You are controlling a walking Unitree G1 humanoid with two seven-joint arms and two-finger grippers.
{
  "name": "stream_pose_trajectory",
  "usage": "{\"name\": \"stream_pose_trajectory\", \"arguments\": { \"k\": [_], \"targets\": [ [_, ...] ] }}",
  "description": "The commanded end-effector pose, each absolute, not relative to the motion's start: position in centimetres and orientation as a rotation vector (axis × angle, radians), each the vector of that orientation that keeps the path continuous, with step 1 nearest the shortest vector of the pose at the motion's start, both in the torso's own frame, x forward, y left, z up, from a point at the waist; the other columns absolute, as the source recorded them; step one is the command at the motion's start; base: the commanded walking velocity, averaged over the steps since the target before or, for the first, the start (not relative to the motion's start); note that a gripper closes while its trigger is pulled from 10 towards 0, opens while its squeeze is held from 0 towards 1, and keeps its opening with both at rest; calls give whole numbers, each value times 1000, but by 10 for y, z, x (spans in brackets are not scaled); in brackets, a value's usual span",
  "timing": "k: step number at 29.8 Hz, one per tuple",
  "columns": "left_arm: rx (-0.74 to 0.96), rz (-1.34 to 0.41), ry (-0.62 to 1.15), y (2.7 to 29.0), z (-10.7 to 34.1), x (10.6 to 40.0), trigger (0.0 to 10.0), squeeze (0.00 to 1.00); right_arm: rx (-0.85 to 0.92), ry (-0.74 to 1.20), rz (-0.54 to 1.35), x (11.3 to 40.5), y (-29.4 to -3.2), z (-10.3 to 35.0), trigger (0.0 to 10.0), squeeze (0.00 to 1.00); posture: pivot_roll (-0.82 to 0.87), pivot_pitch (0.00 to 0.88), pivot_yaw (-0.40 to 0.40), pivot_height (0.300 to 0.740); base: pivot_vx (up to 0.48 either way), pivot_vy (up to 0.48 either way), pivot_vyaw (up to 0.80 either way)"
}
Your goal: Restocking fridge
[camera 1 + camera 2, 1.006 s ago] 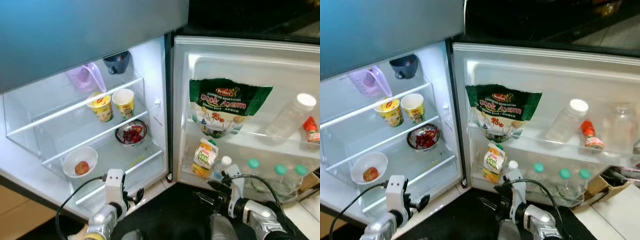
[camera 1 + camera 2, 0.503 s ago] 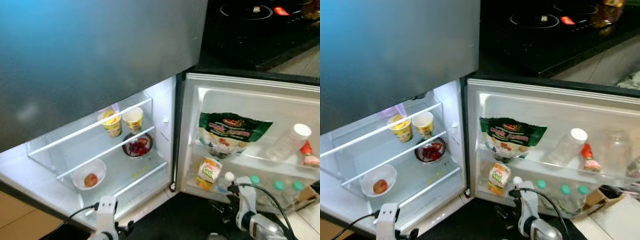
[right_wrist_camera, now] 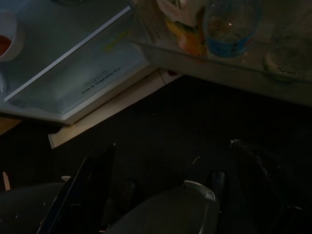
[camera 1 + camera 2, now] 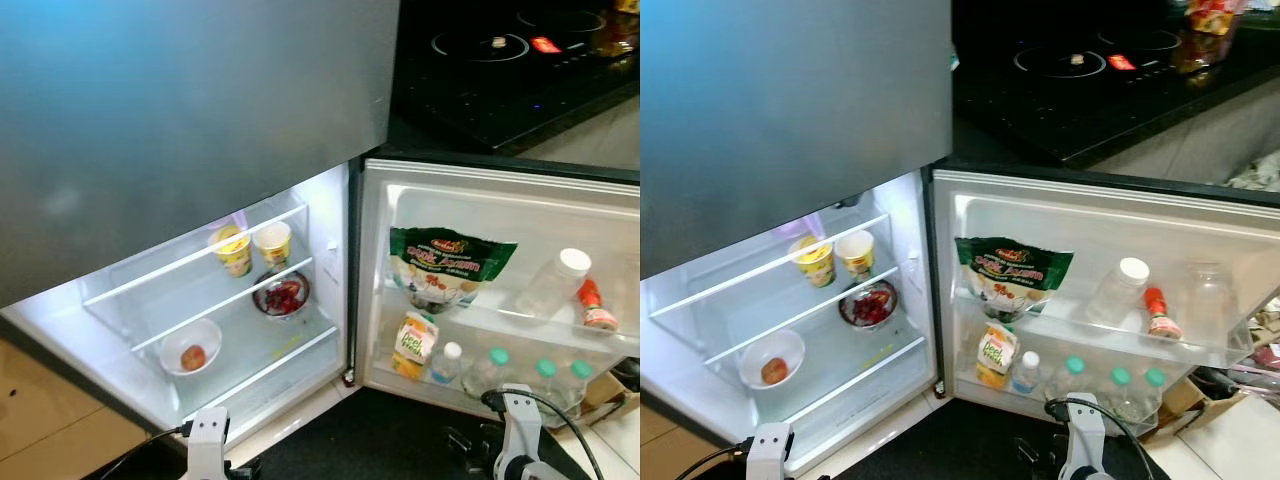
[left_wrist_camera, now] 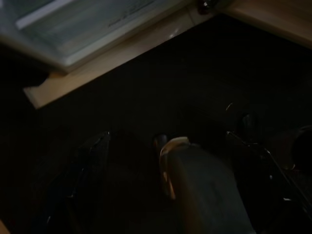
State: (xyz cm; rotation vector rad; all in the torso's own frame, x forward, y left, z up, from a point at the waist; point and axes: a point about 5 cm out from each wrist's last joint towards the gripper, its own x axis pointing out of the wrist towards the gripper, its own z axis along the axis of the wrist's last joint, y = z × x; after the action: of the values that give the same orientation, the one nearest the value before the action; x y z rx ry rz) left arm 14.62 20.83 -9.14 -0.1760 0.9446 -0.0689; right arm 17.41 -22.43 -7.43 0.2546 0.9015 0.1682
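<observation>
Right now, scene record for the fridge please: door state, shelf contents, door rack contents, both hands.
fridge door: open, swung to the robot's right
middle shelf: two yellow cups side by side
lower shelf: bowl of red fruit, white bowl holding one round reddish fruit
door upper rack: green stock pouch, clear bottle leaning, small red-capped bottle
door lower rack: juice carton, four capped bottles
left hand: low over dark floor, fingers apart, empty
right hand: low before door rack, fingers apart, empty

We see the fridge point(image 4: 250, 300) glowing white from its own inner light, the floor point(image 4: 330, 440) below dark, both wrist views dim, the head views slightly soft.
</observation>
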Motion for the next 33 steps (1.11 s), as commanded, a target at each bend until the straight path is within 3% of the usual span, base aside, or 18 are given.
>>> {"name": "stream_pose_trajectory", "arguments": {
  "k": [1, 10, 24, 33],
  "targets": [
    [-170, -50, 992, 212, -96, 134, 10000, 0, 263, 925, 153, 167, -225, -78, 10000, 0, -35, 32, 33, 738, 0, 0, 0],
    [-218, 30, 1071, 216, -104, 108, 10000, 0, 244, 947, 130, 166, -229, -78, 10000, 0, -26, 44, 36, 740, 0, 0, 0],
    [-232, 93, 1024, 231, -97, 120, 10000, 0, 212, 953, -1, 163, -231, -82, 10000, 0, -31, 31, 66, 740, 0, 0, 0],
    [-232, 85, 1009, 228, -96, 126, 10000, 0, 180, 967, -146, 153, -253, -81, 10000, 0, -25, 25, 25, 740, 0, 0, 0]
  ]
}}
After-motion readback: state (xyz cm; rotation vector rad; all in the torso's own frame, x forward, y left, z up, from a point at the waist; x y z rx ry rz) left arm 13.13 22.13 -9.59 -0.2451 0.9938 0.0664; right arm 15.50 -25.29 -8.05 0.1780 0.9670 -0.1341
